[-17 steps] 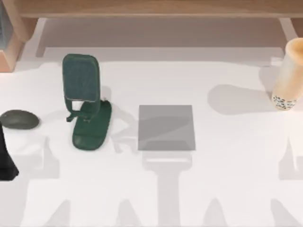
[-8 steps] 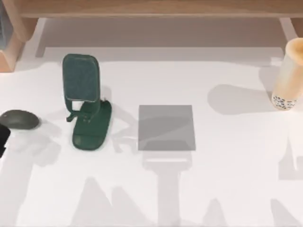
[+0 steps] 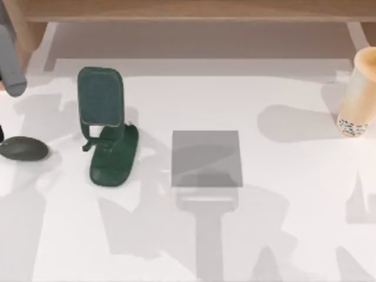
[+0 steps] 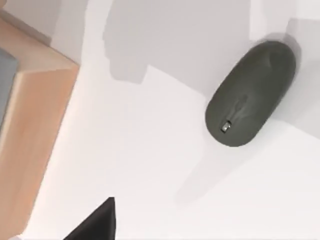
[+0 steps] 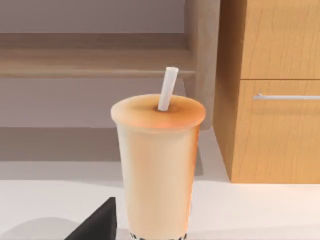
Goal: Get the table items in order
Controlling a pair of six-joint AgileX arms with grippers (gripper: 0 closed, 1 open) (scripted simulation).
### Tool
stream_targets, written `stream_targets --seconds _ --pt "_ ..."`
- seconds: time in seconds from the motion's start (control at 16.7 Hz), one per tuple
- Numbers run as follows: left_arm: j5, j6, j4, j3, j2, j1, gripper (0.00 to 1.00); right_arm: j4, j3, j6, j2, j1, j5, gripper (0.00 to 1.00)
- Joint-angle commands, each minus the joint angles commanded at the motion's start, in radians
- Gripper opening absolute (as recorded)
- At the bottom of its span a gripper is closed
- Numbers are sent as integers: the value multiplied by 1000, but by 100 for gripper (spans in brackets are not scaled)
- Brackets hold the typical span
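Top view: the dark grey computer mouse (image 3: 23, 148) lies at the far left edge of the frame on the white table (image 3: 282, 223). Just right of it stands a dark green phone stand (image 3: 106, 126), its cradle bare. A flat grey square pad (image 3: 206, 158) sits near the centre, and the tall tan cup (image 3: 359, 94) with a speckled base stands at the right edge. A grey piece of my left arm (image 3: 10, 61) crosses the upper-left corner, above the mouse.

Left wrist view: the mouse (image 4: 250, 94) lies in the upper right of the frame, clear of everything else on the white surface. A light wooden edge (image 4: 35, 125) runs down the left side. A dark tip of the left gripper (image 4: 97, 222) pokes in at the lower edge. I cannot tell how its jaws stand.

Right wrist view: the cup (image 5: 157, 165) stands upright in the centre, a white straw (image 5: 167, 88) rising from its lid, with a wooden cabinet (image 5: 270, 90) behind on the right. A dark tip of the right gripper (image 5: 97, 222) shows at the lower left, its jaws likewise unreadable.

Judging by shape, the mouse is light, rigid and smooth. I would pinch it across its narrow sides. The cup looks top-heavy and easy to tip, so I would grasp it around mid-body and keep it upright.
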Motion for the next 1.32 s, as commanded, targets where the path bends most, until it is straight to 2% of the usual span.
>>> stream_targets --seconds 0.3,0.6,1.02,1.32 --pt "-1 316 -219 312 388 5 100 0 0 0 0 0 0 100" --pt "0 499 -346 492 607 8 100 0 0 0 0 0 0 100" --pt "0 518 -355 507 629 4 100 0 0 0 0 0 0 100" --pt "0 520 -205 406 677 8 100 0 0 0 0 0 0 100"
